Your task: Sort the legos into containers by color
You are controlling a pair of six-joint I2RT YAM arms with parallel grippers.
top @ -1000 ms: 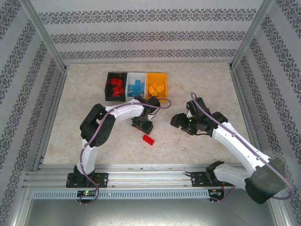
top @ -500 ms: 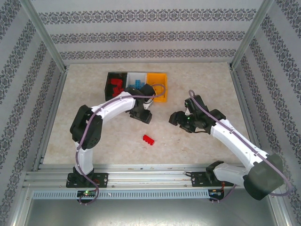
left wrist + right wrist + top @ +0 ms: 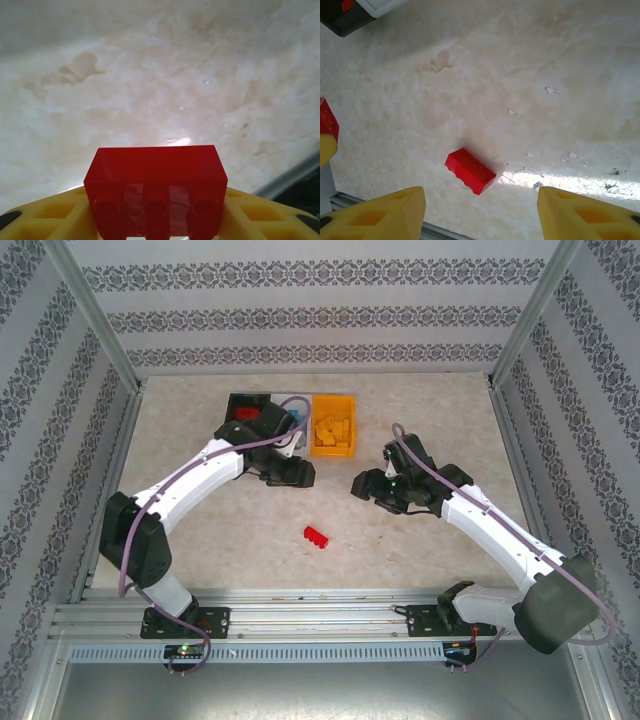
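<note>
left gripper (image 3: 156, 222) was narrow, clamped on the held brick (image 3: 156, 192): glossy red, rectangular, studs on the face toward the camera, seated between two yellow fingers (image 3: 50, 216) with hollow moulded pockets. Below it was bare table (image 3: 160, 90), pale and marbled.

Top view put that gripper just on the near side of the bins, not over any of them. The three bins sat side by side in a row. The left arm (image 3: 200, 465) lay across the white bin (image 3: 302, 412) and hid most of it, with a bit of light blue showing. The black bin (image 3: 232, 405) on the left held red bricks (image 3: 248, 413). The orange bin (image 3: 333, 398) on the right held yellow bricks (image 3: 333, 430) and was unobstructed.

right gripper (image 3: 480, 195) was wide, with nothing between its yellow fingers (image 3: 375, 215), hanging over the table. The loose brick (image 3: 470, 171), red, lay flat and slanted on the table below the gap. Top view showed it between the two arms, well apart from the bins, with nothing in the way.

Right wrist view also caught the held brick on a yellow fingertip at its left edge, and a black bin corner at top left. It showed table detail the top view did not: chipped flecks and a glare patch beside the loose brick.
</note>
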